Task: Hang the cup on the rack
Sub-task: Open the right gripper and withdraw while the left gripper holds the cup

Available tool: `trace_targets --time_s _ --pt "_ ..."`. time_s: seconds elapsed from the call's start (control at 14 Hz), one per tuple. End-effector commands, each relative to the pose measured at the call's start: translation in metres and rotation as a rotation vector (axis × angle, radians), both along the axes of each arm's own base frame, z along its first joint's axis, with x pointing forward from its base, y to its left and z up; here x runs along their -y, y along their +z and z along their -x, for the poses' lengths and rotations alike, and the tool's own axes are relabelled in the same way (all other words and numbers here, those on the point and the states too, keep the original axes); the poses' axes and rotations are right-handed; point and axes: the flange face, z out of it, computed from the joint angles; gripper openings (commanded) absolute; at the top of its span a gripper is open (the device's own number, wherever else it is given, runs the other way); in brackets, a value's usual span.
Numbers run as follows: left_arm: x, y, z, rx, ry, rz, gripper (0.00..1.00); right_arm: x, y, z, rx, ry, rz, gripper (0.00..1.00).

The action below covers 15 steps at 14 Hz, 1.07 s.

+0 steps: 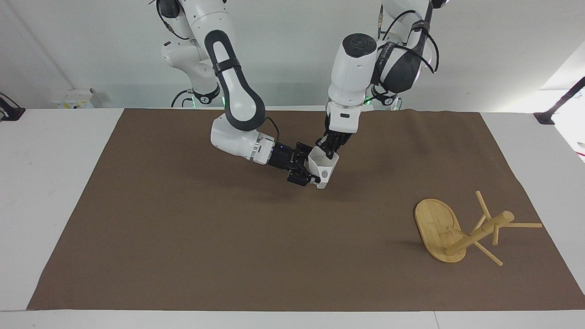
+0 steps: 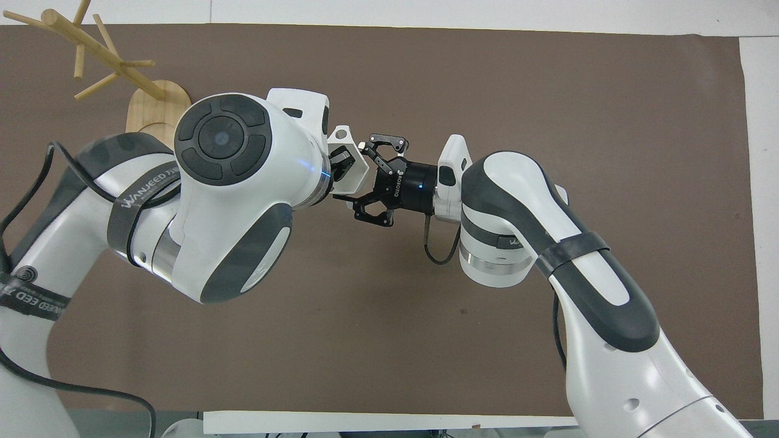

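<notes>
The white faceted cup [image 1: 323, 168] hangs upright well above the brown mat, about mid-table. My left gripper [image 1: 330, 148] comes down from above and is shut on the cup's rim. My right gripper [image 1: 310, 172] reaches in level from the right arm's end and sits against the cup's side. In the overhead view the left arm covers most of the cup [image 2: 348, 165]. The bamboo rack [image 1: 461, 230] stands upright on the mat toward the left arm's end, farther from the robots than the cup. Its oval base [image 1: 436, 226] lies flat with the pegs sticking out.
A brown mat [image 1: 183, 237] covers most of the white table [image 1: 50, 183]. The rack [image 2: 97, 55] shows at the overhead view's upper corner, partly under the left arm's elbow. Black clamps sit at the table's corners near the robots.
</notes>
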Motion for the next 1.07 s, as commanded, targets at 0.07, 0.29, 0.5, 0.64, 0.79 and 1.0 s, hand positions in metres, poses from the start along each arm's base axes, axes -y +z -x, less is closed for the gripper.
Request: trace_targets --time_s 0.07,0.29,0.5,0.64,0.79,1.0 --pt "-0.014 0.001 -0.014 0.023 0.018 0.002 0.00 0.025 0.027 -0.007 0.010 -0.047 -0.030 0.99" --pt "-0.026 0.004 -0.021 0.032 0.041 0.007 0.00 0.084 0.029 -0.031 0.053 -0.002 0.014 0.99" --pt "-0.076 0.027 -0.050 0.115 0.124 0.061 0.00 0.179 0.027 -0.050 0.046 0.125 0.142 0.99" --pt "-0.123 0.038 -0.072 0.185 0.186 0.098 0.00 0.240 0.026 -0.053 -0.046 0.161 0.258 0.99" --pt "-0.157 0.026 -0.077 0.246 0.174 0.120 0.00 0.288 0.044 -0.052 -0.118 0.157 0.402 0.99" --pt "-0.189 -0.012 -0.056 0.356 0.158 0.208 0.00 0.345 0.084 -0.047 -0.351 0.043 0.610 0.99"
